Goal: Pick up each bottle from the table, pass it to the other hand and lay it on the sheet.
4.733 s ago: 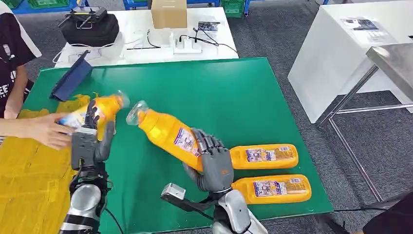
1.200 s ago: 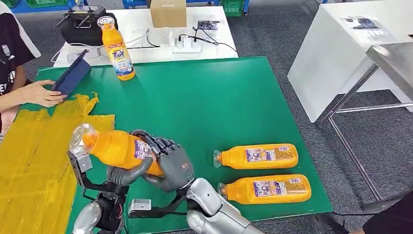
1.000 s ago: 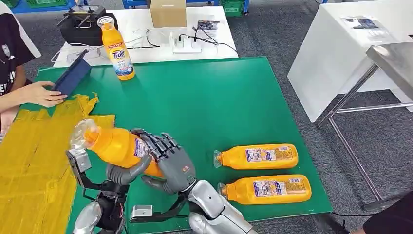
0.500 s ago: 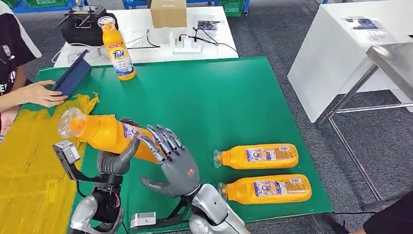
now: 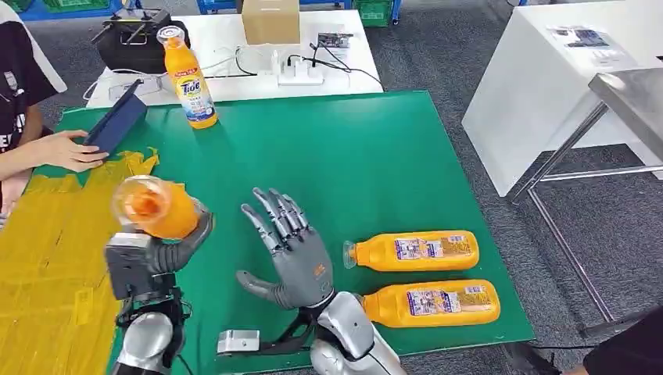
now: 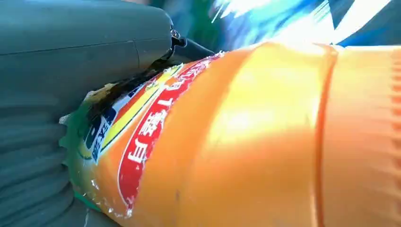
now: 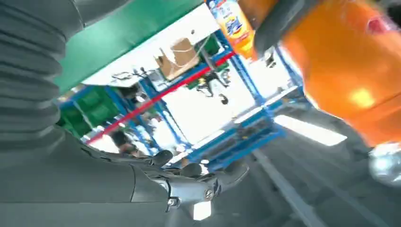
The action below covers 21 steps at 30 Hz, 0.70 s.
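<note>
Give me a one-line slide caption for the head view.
Left hand holds a bottle by the yellow sheet; right hand open, apart from it.

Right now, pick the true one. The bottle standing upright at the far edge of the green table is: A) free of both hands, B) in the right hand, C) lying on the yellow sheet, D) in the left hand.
A: the upright bottle stands alone, far from the left hand and right hand.

Bright even light, blurred glaring wrist views
</note>
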Each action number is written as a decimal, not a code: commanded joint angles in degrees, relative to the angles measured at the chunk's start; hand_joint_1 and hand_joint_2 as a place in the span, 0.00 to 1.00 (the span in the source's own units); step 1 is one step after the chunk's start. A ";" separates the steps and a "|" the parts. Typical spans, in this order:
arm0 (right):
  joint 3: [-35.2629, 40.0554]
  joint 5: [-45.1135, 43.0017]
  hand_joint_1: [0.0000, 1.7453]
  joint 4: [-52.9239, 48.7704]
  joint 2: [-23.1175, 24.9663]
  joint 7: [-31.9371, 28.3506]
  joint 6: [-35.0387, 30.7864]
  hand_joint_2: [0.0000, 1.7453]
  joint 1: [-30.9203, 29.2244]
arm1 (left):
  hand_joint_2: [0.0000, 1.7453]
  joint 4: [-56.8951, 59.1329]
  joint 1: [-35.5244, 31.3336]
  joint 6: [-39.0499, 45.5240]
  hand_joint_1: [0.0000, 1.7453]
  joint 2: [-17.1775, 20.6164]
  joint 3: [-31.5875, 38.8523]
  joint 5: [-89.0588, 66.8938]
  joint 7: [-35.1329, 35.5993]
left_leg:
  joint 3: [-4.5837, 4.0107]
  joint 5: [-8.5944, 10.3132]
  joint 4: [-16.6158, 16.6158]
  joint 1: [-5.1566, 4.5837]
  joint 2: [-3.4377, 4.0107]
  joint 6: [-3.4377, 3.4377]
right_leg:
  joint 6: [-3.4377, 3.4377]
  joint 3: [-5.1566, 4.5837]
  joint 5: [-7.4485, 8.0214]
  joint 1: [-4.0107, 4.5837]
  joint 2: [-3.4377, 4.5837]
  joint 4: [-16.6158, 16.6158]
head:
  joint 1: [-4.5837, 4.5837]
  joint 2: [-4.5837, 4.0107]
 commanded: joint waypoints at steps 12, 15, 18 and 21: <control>-13.93 -3.67 0.00 -12.33 -25.51 15.53 24.91 1.00 -1.65 | 1.00 50.08 -27.59 -20.58 1.00 16.97 -3.26 -64.16 33.99 | 0.35 0.08 -0.01 0.04 -0.14 0.00 | -0.27 0.39 0.05 0.08 -0.37 -0.06 | -0.02 0.00; -13.93 -3.79 0.00 -12.12 -25.31 15.48 25.00 1.00 -1.80 | 1.00 50.25 -27.61 -20.44 1.00 16.69 -3.34 -64.16 34.11 | 0.16 0.11 0.00 0.04 0.08 0.00 | -0.17 0.29 0.15 0.06 -0.03 -0.03 | 0.00 0.00; -13.70 -3.80 0.00 -12.31 -24.82 15.62 25.02 1.00 -1.66 | 1.00 50.27 -27.62 -20.41 1.00 16.58 -3.38 -64.16 34.18 | 0.27 0.00 0.11 0.05 0.14 0.07 | -0.15 0.90 0.10 0.10 -0.02 0.00 | 0.00 0.00; -14.40 -3.45 0.00 -9.53 -28.74 17.46 28.12 1.00 -2.97 | 1.00 54.14 -28.96 -21.86 1.00 15.44 -1.10 -63.32 35.59 | 0.19 0.04 0.13 0.07 0.14 0.06 | -0.16 0.82 0.12 0.11 -0.01 0.04 | 0.00 0.00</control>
